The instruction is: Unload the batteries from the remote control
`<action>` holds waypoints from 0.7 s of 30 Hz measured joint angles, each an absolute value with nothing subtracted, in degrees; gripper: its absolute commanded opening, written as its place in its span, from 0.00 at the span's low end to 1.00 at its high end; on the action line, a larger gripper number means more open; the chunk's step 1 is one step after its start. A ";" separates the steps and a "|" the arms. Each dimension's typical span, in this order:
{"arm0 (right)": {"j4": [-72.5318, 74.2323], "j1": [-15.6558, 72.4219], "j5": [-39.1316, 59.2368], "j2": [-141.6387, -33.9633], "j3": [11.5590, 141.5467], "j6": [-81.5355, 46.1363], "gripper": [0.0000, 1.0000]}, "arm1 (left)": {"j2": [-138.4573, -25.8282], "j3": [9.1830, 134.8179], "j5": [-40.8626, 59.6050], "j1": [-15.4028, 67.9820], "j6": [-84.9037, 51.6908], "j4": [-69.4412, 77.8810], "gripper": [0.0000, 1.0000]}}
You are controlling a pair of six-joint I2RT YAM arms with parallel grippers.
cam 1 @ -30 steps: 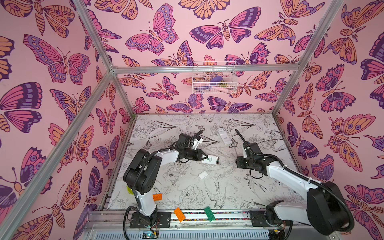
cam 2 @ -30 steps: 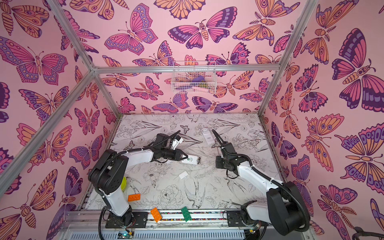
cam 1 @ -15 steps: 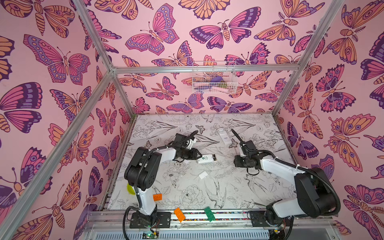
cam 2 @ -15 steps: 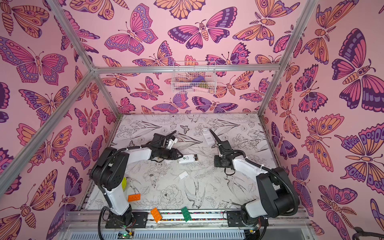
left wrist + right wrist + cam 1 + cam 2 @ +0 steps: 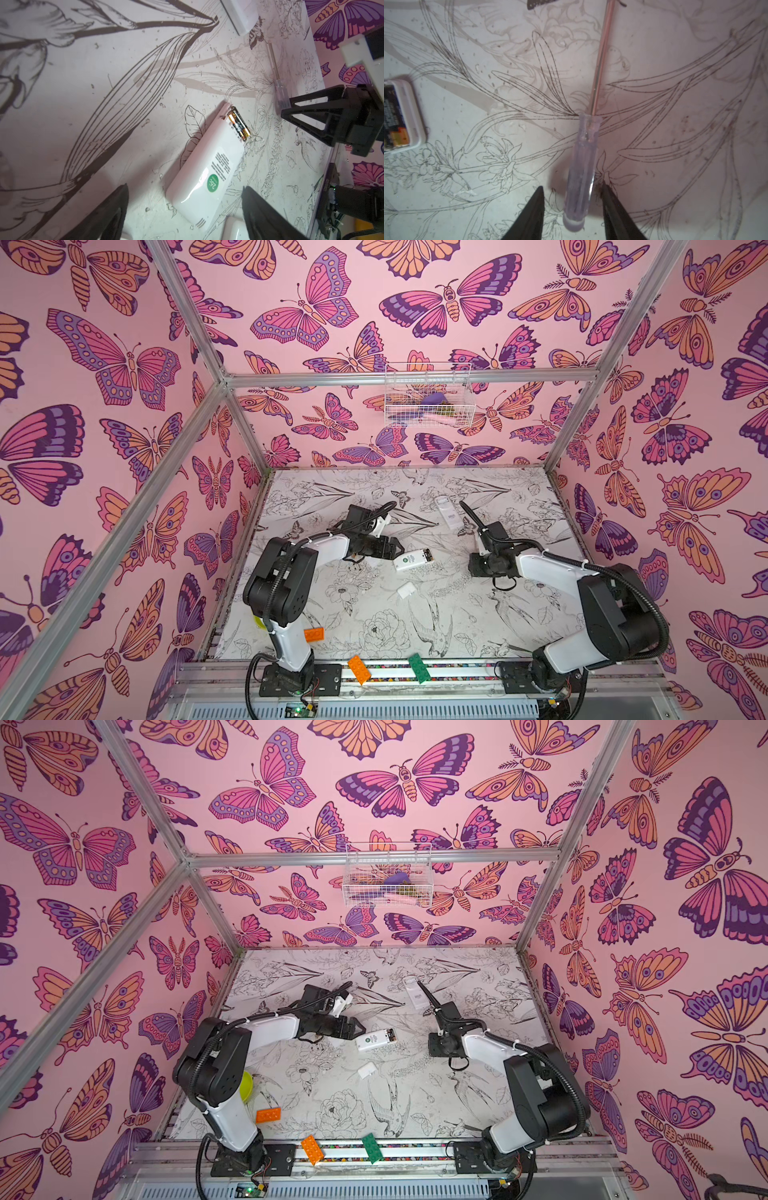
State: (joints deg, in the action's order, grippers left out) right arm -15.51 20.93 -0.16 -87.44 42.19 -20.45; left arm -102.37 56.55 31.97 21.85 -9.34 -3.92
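Right gripper [image 5: 572, 185], jaws a little apart astride the clear-handled thin metal screwdriver [image 5: 584, 153], should close squarely around it. Left gripper [image 5: 185, 185] is wide and empty beside the white oblong remote control [image 5: 205, 166]; the black gold-ended batteries [image 5: 239, 124] sit in its open right end.

Pink walls [image 5: 124, 377] printed with large orange, magenta and purple butterflies close in the space, joined at the corners by bare aluminium bars [image 5: 311, 380]. A white wire basket [image 5: 399, 416] hangs from the back crossbar, its contents too small to make out. The floor is a white sheet [image 5: 374, 635] with black line drawings of flowers, leaves and birds, evenly lit with soft shadows, ending at a metal rail [image 5: 457, 676] in front.
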 measured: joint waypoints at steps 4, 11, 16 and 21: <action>-15.38 20.67 -0.16 -88.31 42.57 -19.79 0.34 | -100.12 56.64 30.17 22.59 -3.01 -5.52 0.94; -14.76 20.38 0.58 -88.66 42.85 -19.31 0.21 | -98.54 58.54 26.87 23.16 8.12 -10.07 1.00; -14.46 20.03 2.31 -88.51 42.94 -18.52 0.03 | -98.48 60.25 24.25 25.87 16.86 -12.80 1.00; -14.44 19.59 5.30 -86.78 42.81 -17.85 0.02 | -98.50 60.86 21.91 29.04 25.39 -15.94 1.00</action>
State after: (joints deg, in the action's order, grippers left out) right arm -14.44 19.59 5.30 -86.78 42.81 -17.85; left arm -98.50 60.86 21.91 29.04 25.39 -15.94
